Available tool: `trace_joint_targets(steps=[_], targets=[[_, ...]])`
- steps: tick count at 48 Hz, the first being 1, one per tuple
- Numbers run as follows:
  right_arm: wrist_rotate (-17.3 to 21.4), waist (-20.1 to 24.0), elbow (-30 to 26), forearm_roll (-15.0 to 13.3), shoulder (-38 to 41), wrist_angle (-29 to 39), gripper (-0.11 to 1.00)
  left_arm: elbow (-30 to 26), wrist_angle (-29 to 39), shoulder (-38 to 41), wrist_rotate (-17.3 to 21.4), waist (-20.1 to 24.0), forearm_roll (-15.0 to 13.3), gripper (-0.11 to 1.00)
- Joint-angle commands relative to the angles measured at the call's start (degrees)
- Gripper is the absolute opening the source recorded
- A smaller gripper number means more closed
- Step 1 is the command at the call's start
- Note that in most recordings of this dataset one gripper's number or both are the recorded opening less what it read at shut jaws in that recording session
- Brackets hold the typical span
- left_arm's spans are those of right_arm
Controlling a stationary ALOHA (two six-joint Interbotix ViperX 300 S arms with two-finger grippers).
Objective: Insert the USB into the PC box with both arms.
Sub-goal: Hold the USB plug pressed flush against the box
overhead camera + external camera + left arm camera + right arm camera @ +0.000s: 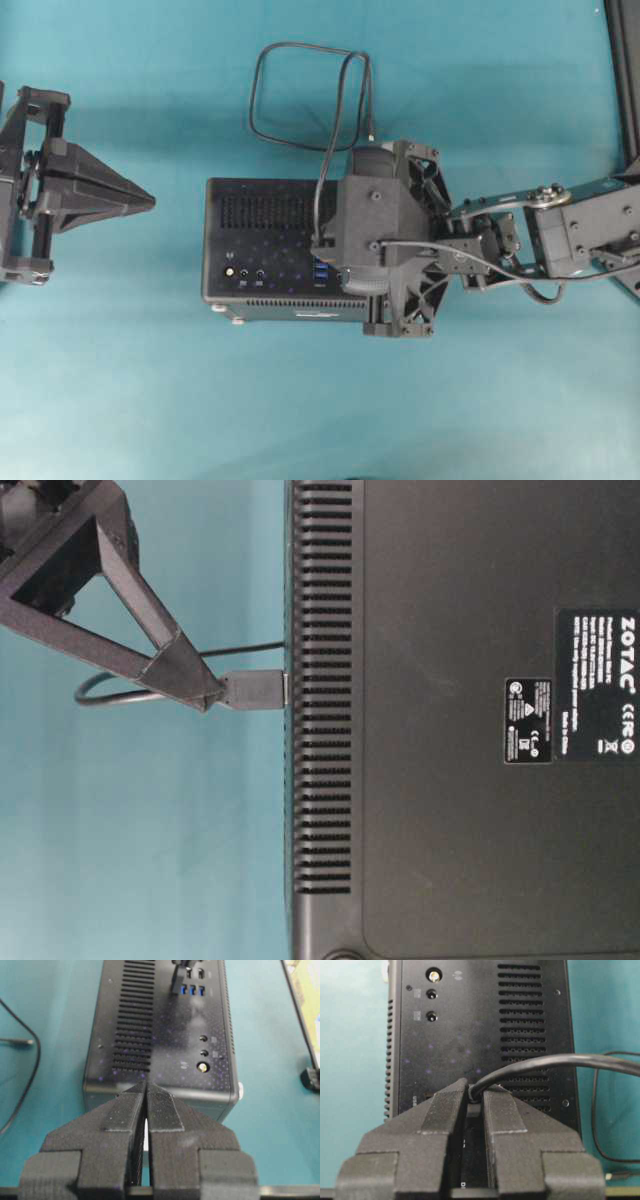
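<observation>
The black PC box [265, 225] lies in the middle of the teal table with its port face up. My right gripper [323, 246] hangs over its right part, shut on the USB plug [250, 690]. The plug's front end meets the box [450, 600] face, by the blue ports [192, 991]. In the right wrist view the fingers [445, 1110] pinch the plug where the cable [545, 1062] leaves it. The cable loops [300, 90] behind the box. My left gripper [150, 200] is shut and empty, a short way left of the box [160, 1035].
The cable's loose end [620, 1176] lies on the cloth behind the box. A black frame post [625, 80] stands at the right edge. Power jacks and a round antenna connector sit on the box's left half.
</observation>
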Motion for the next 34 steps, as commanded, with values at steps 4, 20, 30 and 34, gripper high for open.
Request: trace_joint_targets(steps=[4, 20, 30, 34], targets=[[0.35, -1.49, -0.26, -0.7, -0.35, 1.49, 0.09, -1.05, -0.53, 0.0, 0.0, -0.09, 0.09, 0.0], [0.44, -0.97, 0.18, -0.09, -0.35, 1.05, 0.09, -1.05, -0.53, 0.0, 0.0, -0.09, 0.09, 0.0], [0.53, 0.53, 0.09, 2.02, 0.18, -0.53, 0.09, -1.05, -0.53, 0.0, 0.0, -0.09, 0.09, 0.0], [0.53, 0.79, 0.0, 2.02, 0.18, -0.53, 0.09, -1.05, -0.53, 0.09, 0.0, -0.09, 0.09, 0.0]])
